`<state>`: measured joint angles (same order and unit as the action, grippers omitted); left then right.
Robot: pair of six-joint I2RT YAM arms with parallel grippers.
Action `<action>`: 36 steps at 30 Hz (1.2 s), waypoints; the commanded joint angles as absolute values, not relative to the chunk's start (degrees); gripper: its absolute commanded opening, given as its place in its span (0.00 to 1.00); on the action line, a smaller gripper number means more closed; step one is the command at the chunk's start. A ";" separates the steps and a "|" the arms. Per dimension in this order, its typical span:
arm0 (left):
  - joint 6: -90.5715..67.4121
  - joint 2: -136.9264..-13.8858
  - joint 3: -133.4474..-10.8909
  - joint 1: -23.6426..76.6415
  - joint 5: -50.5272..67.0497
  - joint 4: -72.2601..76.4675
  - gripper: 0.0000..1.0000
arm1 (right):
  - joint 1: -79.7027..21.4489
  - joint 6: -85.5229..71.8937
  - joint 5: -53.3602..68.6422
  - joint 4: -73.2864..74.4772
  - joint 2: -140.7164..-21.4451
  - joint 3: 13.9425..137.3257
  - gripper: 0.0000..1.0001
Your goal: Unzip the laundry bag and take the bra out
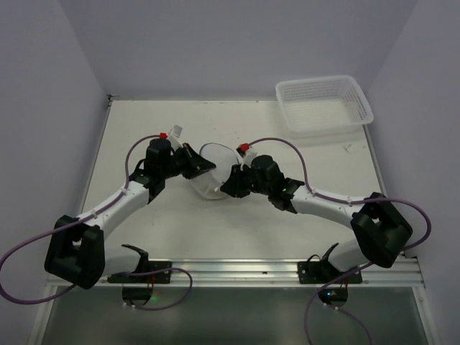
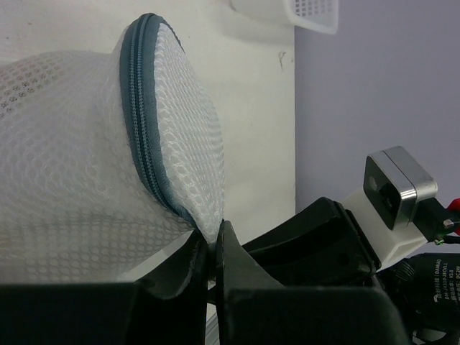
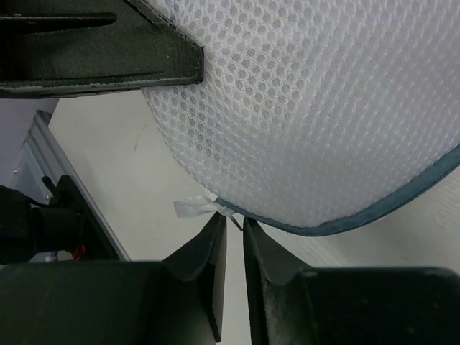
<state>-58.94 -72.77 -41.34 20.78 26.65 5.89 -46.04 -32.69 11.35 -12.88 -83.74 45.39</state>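
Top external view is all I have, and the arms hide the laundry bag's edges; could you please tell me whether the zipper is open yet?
Observer: Not yet. In the left wrist view the zipper runs closed along the rim of the laundry bag.
Operator: Thank you. What is the left gripper doing?
Observer: The left gripper has its jaws pinched on the bag's edge, at the lower end of the visible zipper line.
Operator: And the right one?
Observer: The right gripper has its jaws closed to a slit at the rim, beside a small white tab. Whether they hold anything I cannot tell.
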 commanded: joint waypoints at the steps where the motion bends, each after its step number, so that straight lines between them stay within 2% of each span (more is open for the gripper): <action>1: -57.31 -71.01 -41.74 21.27 27.77 4.93 0.00 | -46.23 -30.24 10.03 -13.89 -83.32 47.81 0.16; 5: -54.15 -71.10 -43.24 21.09 26.98 2.12 0.00 | -45.01 -28.22 7.47 -11.26 -81.22 44.92 0.01; 13: -44.83 -72.94 -46.58 18.37 30.05 -5.88 0.00 | -36.04 -25.14 4.84 -1.24 -70.94 39.46 0.00; 17: -38.78 -75.14 -48.69 16.79 34.27 -8.78 0.00 | -35.51 -21.98 0.09 3.51 -68.03 40.69 0.00; 20: -33.06 -80.05 -52.81 15.82 38.05 -12.21 0.00 | -35.68 -22.32 1.66 6.41 -68.03 42.97 0.00; 23: -31.99 -85.94 -59.22 15.73 36.65 -13.37 0.00 | -36.73 -25.73 5.70 5.54 -67.94 44.12 0.00; 25: -34.88 -89.45 -62.82 15.65 35.78 -11.70 0.14 | -38.31 -28.02 6.68 4.93 -68.64 44.91 0.00; 26: -37.59 -90.34 -63.71 15.64 35.68 -10.04 0.31 | -38.93 -30.39 6.68 3.88 -69.16 45.87 0.00; 28: -40.24 -91.31 -64.68 15.64 35.95 -8.36 0.56 | -41.12 -32.42 6.85 2.82 -71.35 47.02 0.00; 29: -42.26 -90.97 -64.17 15.73 35.43 -7.04 0.77 | -41.74 -34.00 7.12 2.03 -72.50 48.85 0.00; 30: -43.23 -90.18 -63.55 15.65 34.46 -6.77 0.85 | -42.53 -34.54 7.03 2.02 -73.64 50.00 0.00; 33: -46.74 -84.31 -58.55 15.64 27.98 -7.12 1.00 | -44.91 -36.73 6.33 1.85 -78.12 53.96 0.00; 36: -50.52 -75.09 -51.78 15.73 23.40 -6.68 1.00 | -46.84 -37.97 5.98 1.32 -81.29 56.77 0.00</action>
